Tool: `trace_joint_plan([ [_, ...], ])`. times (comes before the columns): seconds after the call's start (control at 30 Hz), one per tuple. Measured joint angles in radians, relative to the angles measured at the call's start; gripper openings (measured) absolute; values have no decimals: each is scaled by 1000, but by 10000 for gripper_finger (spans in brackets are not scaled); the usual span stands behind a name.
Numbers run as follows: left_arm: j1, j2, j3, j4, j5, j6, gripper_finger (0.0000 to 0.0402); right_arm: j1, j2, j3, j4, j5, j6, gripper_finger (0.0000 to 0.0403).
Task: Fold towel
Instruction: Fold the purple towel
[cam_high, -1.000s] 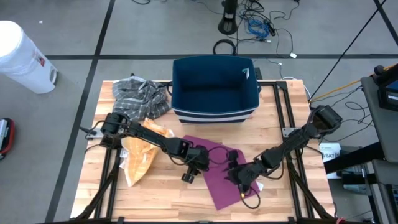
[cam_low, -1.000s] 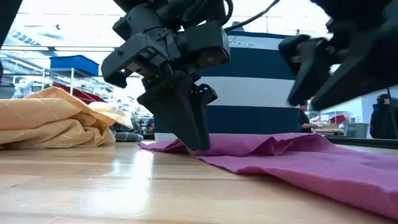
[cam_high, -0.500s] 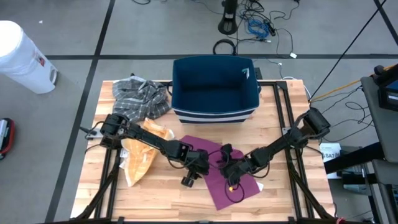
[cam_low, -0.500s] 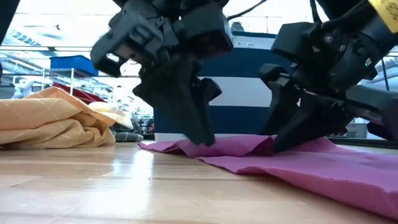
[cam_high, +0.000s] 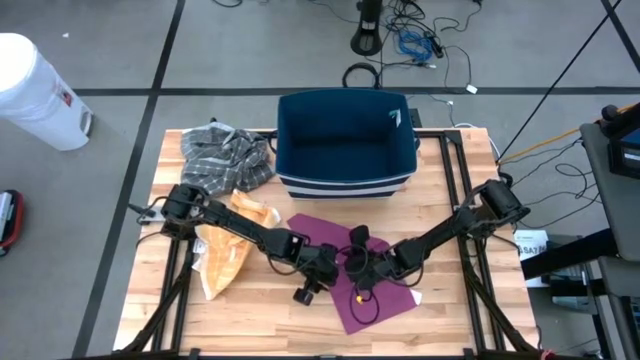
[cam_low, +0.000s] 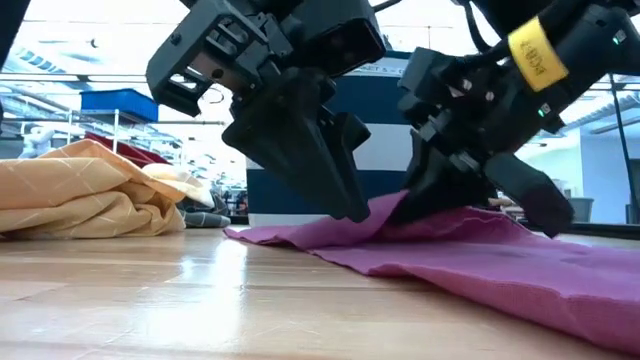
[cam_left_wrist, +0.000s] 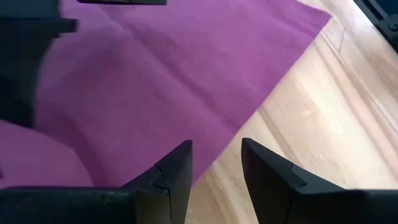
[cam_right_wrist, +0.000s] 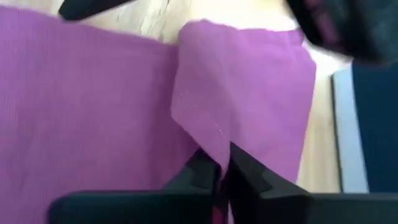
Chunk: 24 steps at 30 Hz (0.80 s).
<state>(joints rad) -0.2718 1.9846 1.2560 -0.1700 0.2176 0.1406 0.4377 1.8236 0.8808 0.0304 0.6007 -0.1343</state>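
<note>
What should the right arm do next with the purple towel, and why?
Probably lift slightly and carry the pinched fold across. The right pincer is shut on a raised ridge of the purple towel, while the left pincer stands open over the towel's edge, holding nothing.

Purple towel (cam_low: 480, 250) spread on wooden table (cam_low: 150, 310), two dark grippers meeting over its raised fold, tan cloth (cam_low: 80, 200) far left, blue bin (cam_low: 390, 150) behind
</note>
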Motion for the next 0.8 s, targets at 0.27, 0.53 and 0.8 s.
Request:
trace_joint_plan([
  [0.27,-68,-57,-1,24,-144,70,110,-40,-78,20,-17,70,-9,2],
  [0.53,-124,-175,0,-12,-265,75,92,-147,-212,22,-270,177,79,1],
  [0.8,-184,-199,0,-29,-268,71,92,-190,-227,20,-550,170,222,49],
])
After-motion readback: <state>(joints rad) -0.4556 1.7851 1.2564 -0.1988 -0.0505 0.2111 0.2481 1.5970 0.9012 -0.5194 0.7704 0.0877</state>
